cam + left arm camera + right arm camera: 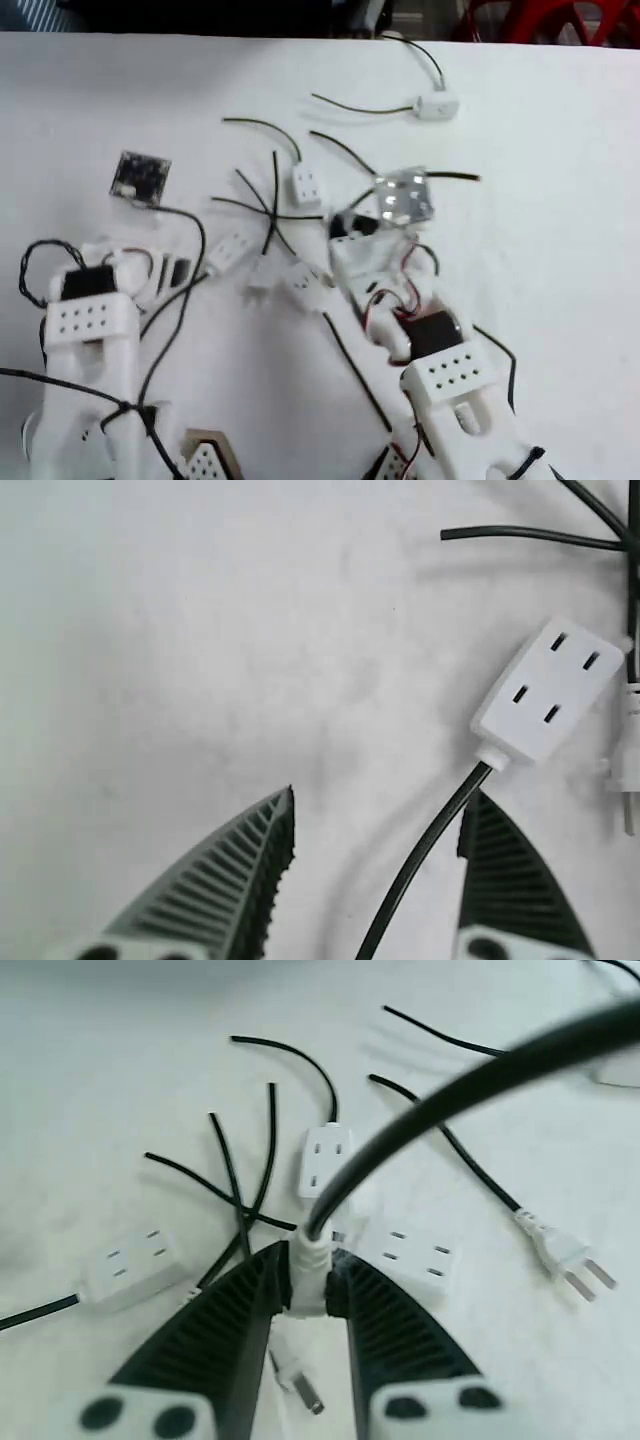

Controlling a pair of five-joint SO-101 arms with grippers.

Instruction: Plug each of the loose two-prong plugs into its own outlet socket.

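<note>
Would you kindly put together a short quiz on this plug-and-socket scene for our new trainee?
1. True or false: the left pincer is shut.
2. The right pincer is: A) open and empty; B) shut on a white plug; C) shut and empty.
3. Fill in: in the left wrist view, the face of the outlet socket shows ___ slots.

Key: 1 false; 2 B; 3 four.
</note>
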